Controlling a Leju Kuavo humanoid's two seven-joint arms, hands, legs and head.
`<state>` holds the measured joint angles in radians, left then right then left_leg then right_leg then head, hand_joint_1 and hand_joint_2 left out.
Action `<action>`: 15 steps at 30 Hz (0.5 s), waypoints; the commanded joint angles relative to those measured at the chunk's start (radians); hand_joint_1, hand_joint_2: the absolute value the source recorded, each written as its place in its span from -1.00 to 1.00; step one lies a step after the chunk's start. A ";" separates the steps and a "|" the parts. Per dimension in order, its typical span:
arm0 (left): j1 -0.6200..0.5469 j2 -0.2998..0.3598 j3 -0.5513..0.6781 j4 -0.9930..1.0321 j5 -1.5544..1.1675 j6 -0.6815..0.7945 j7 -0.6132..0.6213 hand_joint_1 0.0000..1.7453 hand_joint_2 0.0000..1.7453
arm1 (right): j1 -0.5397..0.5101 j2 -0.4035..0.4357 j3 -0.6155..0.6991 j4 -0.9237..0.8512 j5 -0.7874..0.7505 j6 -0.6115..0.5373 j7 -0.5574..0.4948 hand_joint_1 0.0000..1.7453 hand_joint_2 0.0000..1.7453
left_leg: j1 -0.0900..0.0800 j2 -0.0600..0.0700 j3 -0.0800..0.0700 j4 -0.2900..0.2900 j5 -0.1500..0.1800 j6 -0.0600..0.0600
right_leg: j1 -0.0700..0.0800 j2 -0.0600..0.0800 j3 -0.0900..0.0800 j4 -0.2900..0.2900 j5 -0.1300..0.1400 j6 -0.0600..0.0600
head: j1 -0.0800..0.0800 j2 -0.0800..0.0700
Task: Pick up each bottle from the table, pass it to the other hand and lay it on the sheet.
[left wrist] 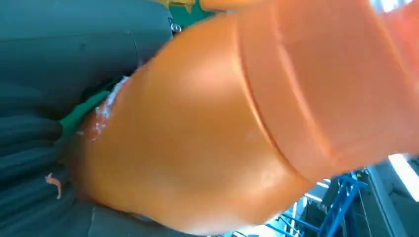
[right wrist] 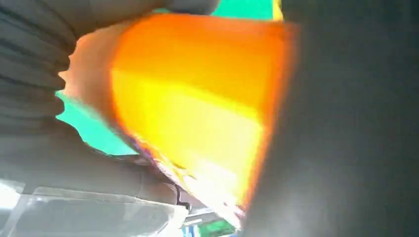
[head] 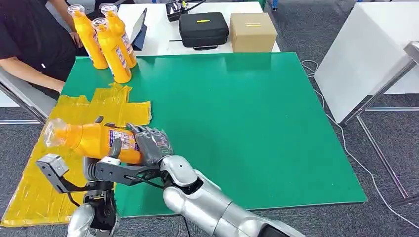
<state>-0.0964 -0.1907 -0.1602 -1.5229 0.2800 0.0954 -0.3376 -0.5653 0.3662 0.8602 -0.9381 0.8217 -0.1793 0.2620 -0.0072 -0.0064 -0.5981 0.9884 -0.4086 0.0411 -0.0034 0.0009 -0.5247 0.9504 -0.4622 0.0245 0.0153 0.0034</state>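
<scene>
An orange bottle (head: 91, 140) with a clear cap lies level in the air above the yellow sheet (head: 34, 197) at the table's near left. My right hand (head: 153, 144) grips its base end. My left hand (head: 111, 157) wraps around its labelled middle from below, dark fingers curling over the top. Seen up close, the bottle (left wrist: 207, 133) lies against the grey left hand (left wrist: 39, 148). The right wrist view has the bottle (right wrist: 197, 98) clasped in the right hand (right wrist: 29, 69). Three more orange bottles (head: 106, 42) stand at the far left corner of the green table (head: 237, 118).
A person in black (head: 29, 44) sits at the far left beside the standing bottles. Behind the green table, a white table carries a black case (head: 203, 29), a cardboard box (head: 253, 32) and a tablet (head: 139, 29). Another white table (head: 365, 54) stands to the right.
</scene>
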 commanded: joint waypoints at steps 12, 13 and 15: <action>-0.023 0.049 -0.015 0.037 0.029 -0.016 -0.050 1.00 1.00 | 0.144 -0.180 -0.254 -0.275 0.012 -0.010 -0.117 -1.00 -1.00 | 0.000 -0.002 0.002 -0.001 0.000 -0.002 | 0.000 -0.002 0.004 -0.002 -0.001 0.000 | 0.000 0.000; -0.023 0.049 -0.015 0.037 0.029 -0.016 -0.050 1.00 1.00 | 0.144 -0.180 -0.254 -0.275 0.012 -0.010 -0.117 -1.00 -1.00 | 0.000 -0.002 0.005 -0.001 -0.001 -0.003 | 0.001 -0.002 0.007 -0.002 -0.002 0.000 | 0.000 0.000; -0.027 0.052 -0.012 0.039 0.023 -0.012 -0.055 1.00 1.00 | 0.142 -0.180 -0.253 -0.264 0.012 -0.021 -0.131 -1.00 -1.00 | 0.000 -0.002 0.000 -0.001 0.000 -0.001 | 0.000 -0.001 0.002 -0.001 0.000 0.000 | 0.000 0.000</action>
<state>-0.0942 -0.1659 -0.1595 -1.5290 0.3040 0.0820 -0.3872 -0.4164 0.2362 0.6306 -1.1863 0.8354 -0.1888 0.1492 -0.0074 -0.0070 -0.5985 0.9884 -0.4087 0.0411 -0.0033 0.0008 -0.5242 0.9504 -0.4622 0.0246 0.0156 0.0031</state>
